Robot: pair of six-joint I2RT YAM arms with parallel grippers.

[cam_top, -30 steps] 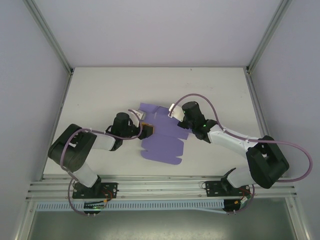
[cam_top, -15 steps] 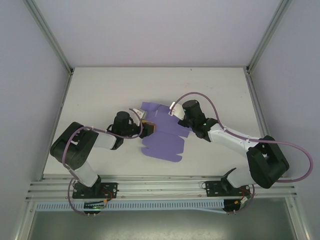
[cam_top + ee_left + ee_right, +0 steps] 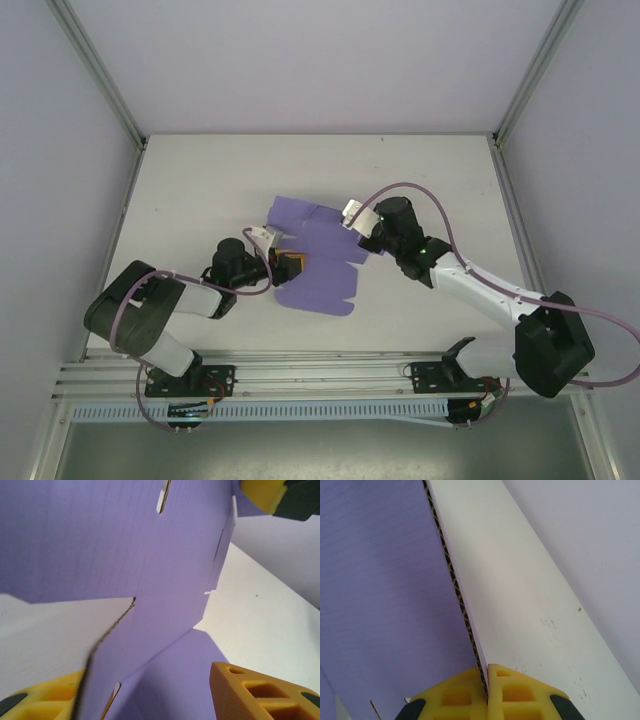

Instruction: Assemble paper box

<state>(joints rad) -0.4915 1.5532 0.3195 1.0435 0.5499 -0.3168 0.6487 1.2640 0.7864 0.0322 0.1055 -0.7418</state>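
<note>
White surface (image 3: 190, 200) under pale walls. Your right end effector (image 3: 486, 672) is pinched shut on one edge of the unfolded purple paper box (image 3: 318, 250). Your left end effector (image 3: 292, 264) stands part open, a flap loose between its jaws. If you pull the arms apart, the sheet may crease or tear, or the flap may slip free.

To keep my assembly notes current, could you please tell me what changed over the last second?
The right gripper, shut on the far edge of the purple sheet, lifted it slightly. The left gripper rose slightly too. Unchanged: the right grip; the left jaws apart at the sheet's left edge.
</note>
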